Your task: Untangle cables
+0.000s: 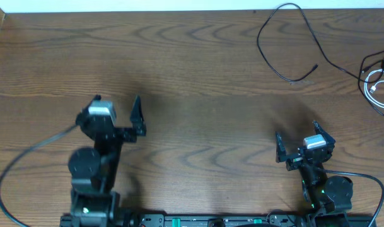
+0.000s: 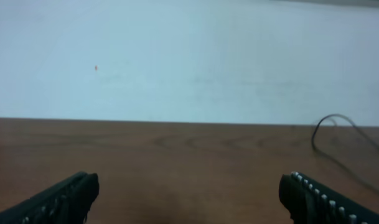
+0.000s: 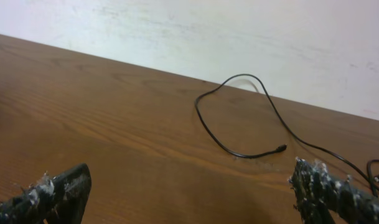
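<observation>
The black cable (image 1: 293, 80) lies in a loose loop at the far right of the table, its plug end pointing right, and runs on toward the right edge. The white cable (image 1: 374, 87) sits coiled at that edge, touching the black one. My left gripper (image 1: 116, 106) is open over bare wood at the left, far from both. My right gripper (image 1: 298, 135) is open nearer the front, short of the black loop. The right wrist view shows the black cable (image 3: 248, 156) ahead of my open right gripper (image 3: 189, 186). In the left wrist view, the black cable (image 2: 332, 116) shows far right, beyond my open left gripper (image 2: 189, 193).
The wooden table (image 1: 192, 75) ends at a pale wall along the back. Thick black arm wires trail off both bases near the front edge (image 1: 15, 164).
</observation>
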### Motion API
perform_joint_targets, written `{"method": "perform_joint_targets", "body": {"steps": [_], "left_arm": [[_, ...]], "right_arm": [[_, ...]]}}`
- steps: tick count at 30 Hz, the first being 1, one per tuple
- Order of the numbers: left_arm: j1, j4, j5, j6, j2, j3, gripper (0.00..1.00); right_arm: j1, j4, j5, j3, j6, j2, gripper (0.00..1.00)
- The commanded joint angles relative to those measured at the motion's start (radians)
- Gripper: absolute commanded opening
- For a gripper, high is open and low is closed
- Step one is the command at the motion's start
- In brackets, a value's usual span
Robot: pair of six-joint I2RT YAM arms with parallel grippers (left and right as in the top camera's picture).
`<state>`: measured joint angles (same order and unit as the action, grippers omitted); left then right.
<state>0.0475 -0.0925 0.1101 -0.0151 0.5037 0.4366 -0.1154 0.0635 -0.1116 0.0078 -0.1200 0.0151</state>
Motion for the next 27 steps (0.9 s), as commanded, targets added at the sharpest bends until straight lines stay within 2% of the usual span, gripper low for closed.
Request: {"method": "perform_joint_targets", "body": {"steps": [1,4,9,16,20,27], "left_arm": [[-0.008,-0.041,0.009,0.077,-0.137,-0.158,0.98],[-0.008,-0.04,0.009,0.12,-0.238,-0.24,0.98],[-0.008,-0.035,-0.023,0.12,-0.372,-0.362,0.98],[-0.008,0.048,-0.07,0.12,-0.443,-0.43,0.98],[-0.008,0.17,-0.101,0.12,-0.494,-0.433,0.98],[-0.007,0.166,-0.103,0.119,-0.502,-0.433,0.98]], "right_arm": [[-0.006,0.004,0.005,-0.002,0.011,-0.002,0.99],[-0.006,0.004,0.005,-0.002,0.011,-0.002,0.99],[-0.006,0.004,0.005,-0.002,0.011,-0.002,0.99],[-0.006,0.004,0.005,-0.002,0.011,-0.002,0.99],[-0.006,0.004,0.005,-0.002,0.011,-0.002,0.99],[-0.006,0.004,0.005,-0.002,0.011,-0.002,0.99]]}}
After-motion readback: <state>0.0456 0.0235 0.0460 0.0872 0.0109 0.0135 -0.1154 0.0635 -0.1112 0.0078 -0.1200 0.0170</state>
